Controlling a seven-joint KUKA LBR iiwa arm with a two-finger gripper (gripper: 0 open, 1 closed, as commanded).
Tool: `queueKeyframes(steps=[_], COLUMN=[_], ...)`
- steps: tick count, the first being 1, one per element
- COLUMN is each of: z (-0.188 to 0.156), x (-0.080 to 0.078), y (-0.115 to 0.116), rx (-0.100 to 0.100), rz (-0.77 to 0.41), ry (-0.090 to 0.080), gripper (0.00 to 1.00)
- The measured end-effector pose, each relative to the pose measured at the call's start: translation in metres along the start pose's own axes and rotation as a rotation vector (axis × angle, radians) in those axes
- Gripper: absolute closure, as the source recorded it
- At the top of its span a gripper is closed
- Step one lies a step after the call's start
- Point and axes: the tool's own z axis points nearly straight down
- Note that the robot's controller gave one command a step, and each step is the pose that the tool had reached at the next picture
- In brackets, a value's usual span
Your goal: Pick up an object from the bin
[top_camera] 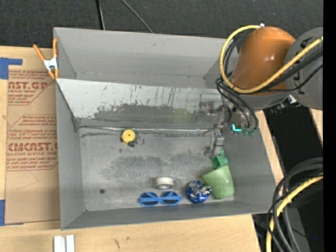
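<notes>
gripper down low on the bin's right side, just at the upper edge of the pale green cup in the front right corner, beside a blue ball, open or closed i can't tell.

1. The cardboard sheet lying left of the bin is showing large red letters reading "CAST", printed twice.
2. Smaller red print underneath is reading "CAST ACRYLIC SHEET"; the remaining lines are proving illegible.

Small yellow thing, kind unclear
</notes>
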Motion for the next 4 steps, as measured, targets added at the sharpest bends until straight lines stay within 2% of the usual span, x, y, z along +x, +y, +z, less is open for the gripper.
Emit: queueKeyframes(steps=[1,2,3,4], z=[0.099,0.122,0.127,0.125], x=[0.038,0.034,0.048,0.048], y=[-0.082,-0.077,-0.075,-0.077], rx=[0.002,0.021,0.02,0.023], rz=[-0.175,-0.827,-1.194,-1.192], ry=[-0.003,-0.015,-0.022,-0.018], gripper=[0.0,0.0,0.0,1.0])
